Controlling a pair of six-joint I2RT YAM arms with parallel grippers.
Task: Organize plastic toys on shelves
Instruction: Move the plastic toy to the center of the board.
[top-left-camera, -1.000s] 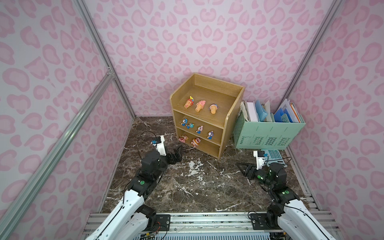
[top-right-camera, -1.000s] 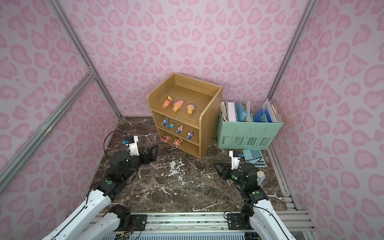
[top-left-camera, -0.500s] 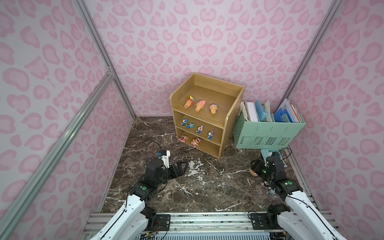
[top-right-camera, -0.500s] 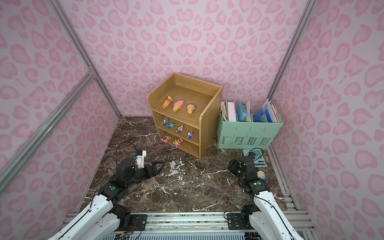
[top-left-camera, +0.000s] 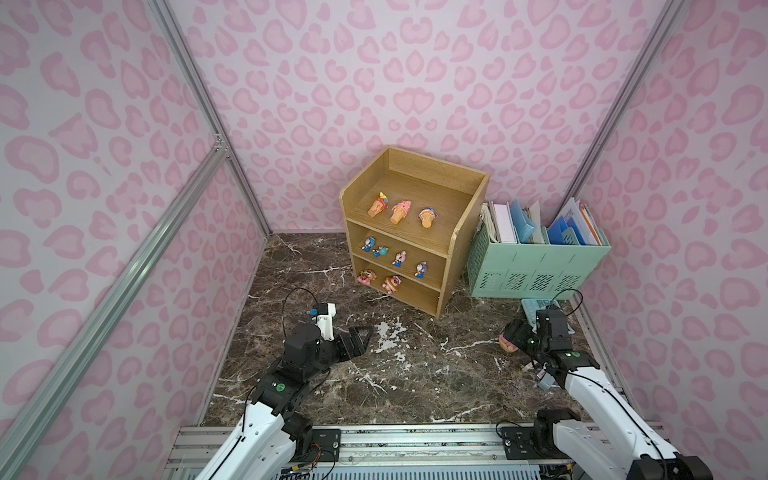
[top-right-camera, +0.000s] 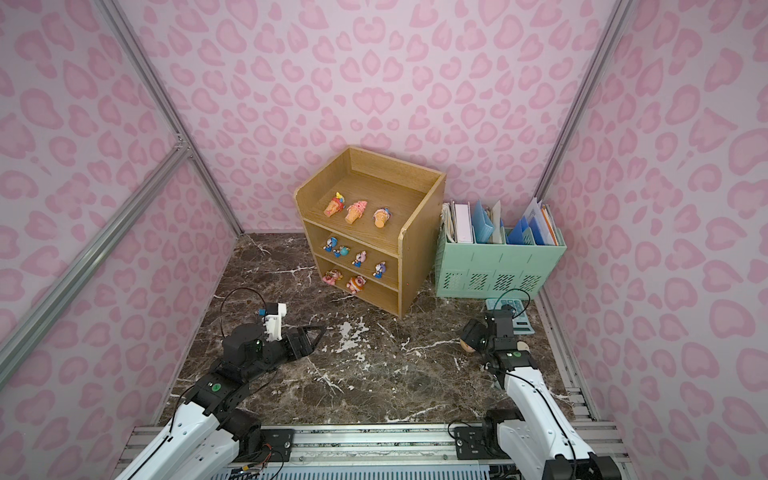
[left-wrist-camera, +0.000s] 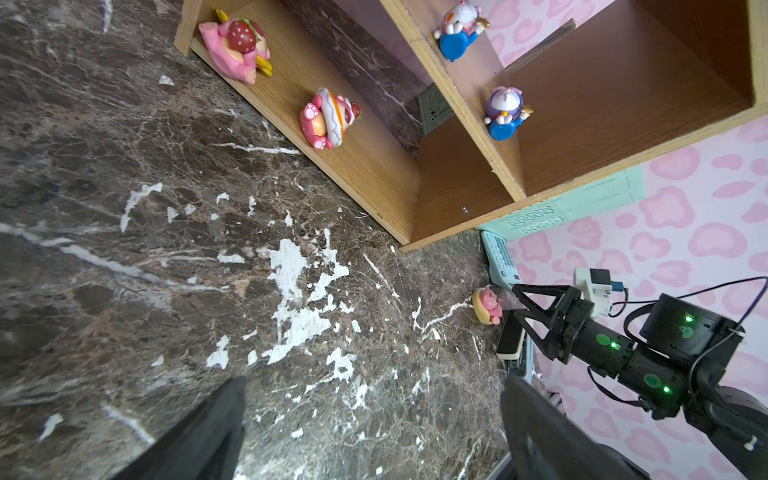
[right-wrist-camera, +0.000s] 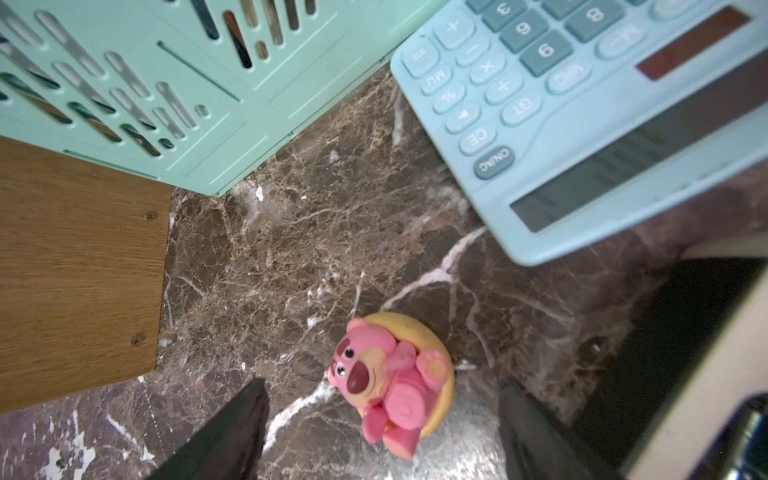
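**Op 1:** Oak shelves (top-left-camera: 461, 241) sit mid-frame in both top views. What do you count on them?

**Op 2:** I see three orange cone toys (top-left-camera: 401, 211) on the rimmed top tier and four blue-white figures (top-left-camera: 369, 244) along the middle tier. Two pink figures (top-left-camera: 391, 284) stand in the left half of the bottom tier. The blue-white and pink figures sit near the front edges.

**Op 1:** And the loose one?

**Op 2:** My right wrist view has it. A pink bear (right-wrist-camera: 390, 386) lies on its back in a yellow ring on the marble desk (right-wrist-camera: 316, 232). It is off the shelves' right side, nearer the robot than their front, and apart from them.

**Op 1:** How do the right fingers (right-wrist-camera: 228, 440) stand?

**Op 2:** I have them spread wide, one on each side of the bear, with a strip of desk showing between each finger and the toy. They grip nothing.

**Op 1:** What else is on that side of the shelves?

**Op 2:** A mint file organizer (right-wrist-camera: 124, 83) stands just beside the shelves' right wall. A pale blue-green calculator (right-wrist-camera: 582, 124) lies farther to the shelves' right, near the bear.

**Op 1:** Left arm?

**Op 2:** I have the left fingers (left-wrist-camera: 212, 436) parted just as wide and empty. They are well above the desk in front of the shelves' bottom tier, clear of the wood.
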